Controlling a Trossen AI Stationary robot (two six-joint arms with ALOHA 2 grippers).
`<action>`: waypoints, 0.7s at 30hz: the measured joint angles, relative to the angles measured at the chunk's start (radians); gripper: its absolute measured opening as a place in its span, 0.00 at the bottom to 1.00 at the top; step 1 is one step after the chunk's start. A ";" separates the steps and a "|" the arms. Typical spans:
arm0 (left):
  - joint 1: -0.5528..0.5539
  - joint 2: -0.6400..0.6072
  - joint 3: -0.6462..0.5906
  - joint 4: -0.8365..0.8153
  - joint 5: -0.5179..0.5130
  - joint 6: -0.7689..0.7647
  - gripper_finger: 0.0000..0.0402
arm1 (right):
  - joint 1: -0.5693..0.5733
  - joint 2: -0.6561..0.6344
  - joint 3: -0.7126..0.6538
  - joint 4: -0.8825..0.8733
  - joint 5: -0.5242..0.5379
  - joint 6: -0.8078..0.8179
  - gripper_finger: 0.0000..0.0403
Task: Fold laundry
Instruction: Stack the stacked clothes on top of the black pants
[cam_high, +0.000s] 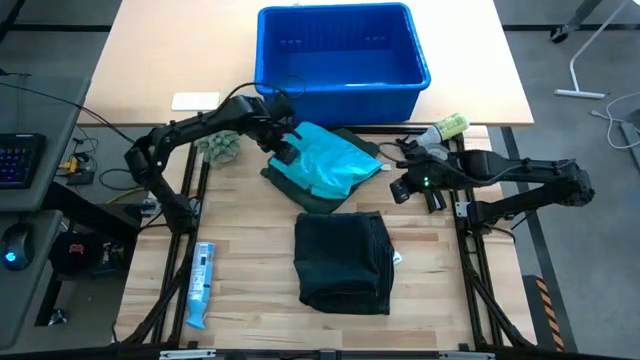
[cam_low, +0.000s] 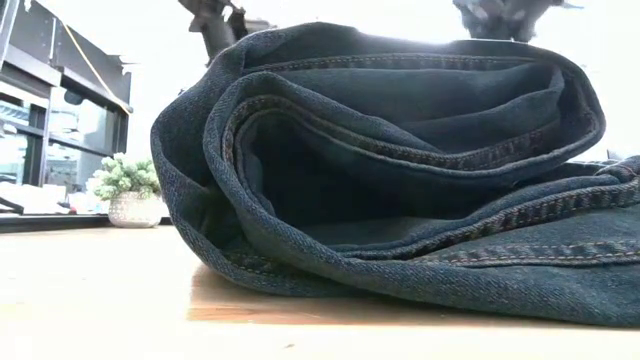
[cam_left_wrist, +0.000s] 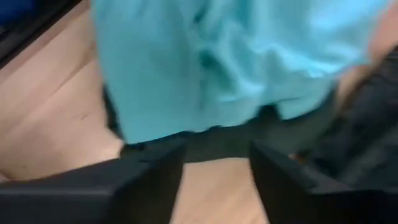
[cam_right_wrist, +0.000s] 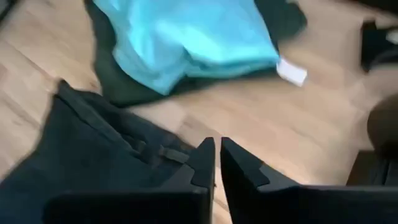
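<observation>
Nearest you, at the table's front edge, a folded dark garment (cam_high: 342, 262) lies in a neat block; the low view shows its layered seams stacked on the wood. Beside it on the left rests a blue-and-white packet (cam_high: 198, 283).

Further back, at mid-table, your right gripper (cam_high: 432, 198) hangs over bare wood right of the clothes, its fingers (cam_right_wrist: 205, 163) pinched together on nothing. Your left gripper (cam_high: 287, 150) sits at the left edge of the turquoise shirt (cam_high: 328, 160); its wrist view shows the two fingers (cam_left_wrist: 146, 180) standing apart with the shirt's hem just ahead of them, nothing clasped between. The shirt is spread, rumpled, on top of a dark green garment (cam_high: 318, 198) whose edges stick out beneath it, and a small white tag (cam_right_wrist: 291, 71) pokes from that pile on the right arm's side.

Left of the pile sits a grey-green potted plant; right of it, a yellow-green bottle (cam_high: 444, 129) lies on its side.

Farthest from you, the blue bin (cam_high: 340, 60) stands on the pale table (cam_high: 160, 60), a white card (cam_high: 195, 100) to its left.
</observation>
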 joint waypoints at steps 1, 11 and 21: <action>0.020 -0.004 -0.014 0.019 0.001 0.005 0.25 | -0.005 0.000 -0.024 0.007 -0.014 0.021 0.02; 0.281 0.061 -0.057 0.116 0.010 0.049 0.01 | -0.113 0.033 -0.362 0.384 -0.119 0.419 0.00; 0.356 0.208 -0.057 0.111 0.046 0.208 0.02 | -0.184 0.035 -0.431 0.518 -0.093 0.668 0.00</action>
